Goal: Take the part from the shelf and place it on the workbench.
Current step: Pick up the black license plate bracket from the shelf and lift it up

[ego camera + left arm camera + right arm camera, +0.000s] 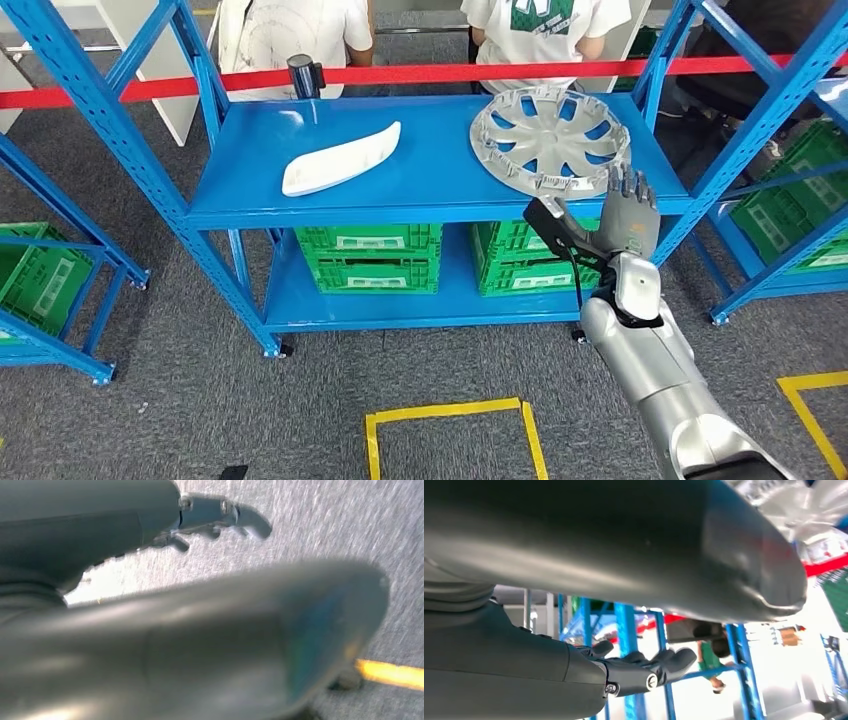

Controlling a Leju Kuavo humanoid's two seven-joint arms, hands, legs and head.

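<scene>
Lying upper right on the blue shelf (250,185): hubcap (548,137); white part (340,160) centre-left. Right hand (628,218) raised below hubcap, fingers spread, holding nothing; left hand (150,580) empty, fingers extended.

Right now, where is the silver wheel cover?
In the head view, the silver wheel cover lies flat on the right side of the blue shelf's top level, right of the white curved part, just beyond the raised right hand.

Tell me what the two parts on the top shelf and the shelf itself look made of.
Hubcap: silver, probably painted or metallised plastic; thin moulded spokes, soft sheen. White curved trim panel: looks like glossy moulded plastic; smooth, highlight along its edge. Shelf: blue painted steel, judging by the perforated uprights and flat sheet deck.
</scene>
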